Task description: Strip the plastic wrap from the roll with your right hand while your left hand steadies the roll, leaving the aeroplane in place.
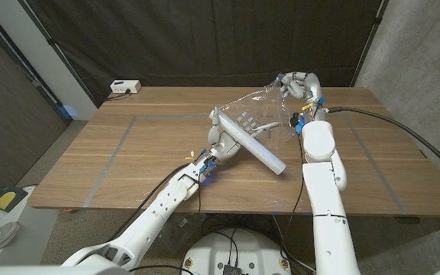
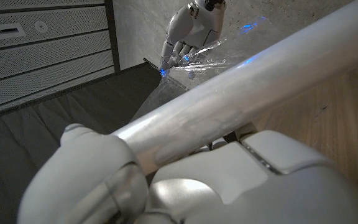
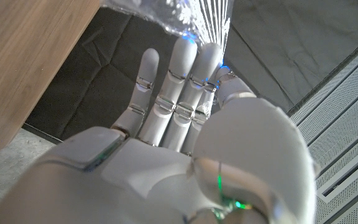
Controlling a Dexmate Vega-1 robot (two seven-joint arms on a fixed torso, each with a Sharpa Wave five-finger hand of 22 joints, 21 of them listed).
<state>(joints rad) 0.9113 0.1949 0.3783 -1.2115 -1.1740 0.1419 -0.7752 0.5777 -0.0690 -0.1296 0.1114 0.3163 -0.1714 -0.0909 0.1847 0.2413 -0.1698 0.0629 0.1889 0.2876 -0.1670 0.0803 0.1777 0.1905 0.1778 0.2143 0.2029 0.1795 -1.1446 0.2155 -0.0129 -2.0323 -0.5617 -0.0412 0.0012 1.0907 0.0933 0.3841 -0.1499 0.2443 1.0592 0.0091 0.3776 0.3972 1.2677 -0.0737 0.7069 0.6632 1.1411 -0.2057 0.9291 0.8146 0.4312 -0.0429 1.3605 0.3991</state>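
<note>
A long white roll of plastic wrap lies slantwise at the table's middle. My left hand is open under its far-left part; in the left wrist view the roll crosses above that hand. A clear sheet of plastic wrap stretches from the roll up to my right hand, which pinches its far edge above the table's back right. The left wrist view shows the right hand holding the film. The film sits at the fingertips of my right hand. A pale aeroplane shows faintly under the sheet.
A small white box sits at the table's far left corner. A dark cable crosses the table's right side toward my right arm. Grey tape lines mark the wooden table. A black curtain hangs behind.
</note>
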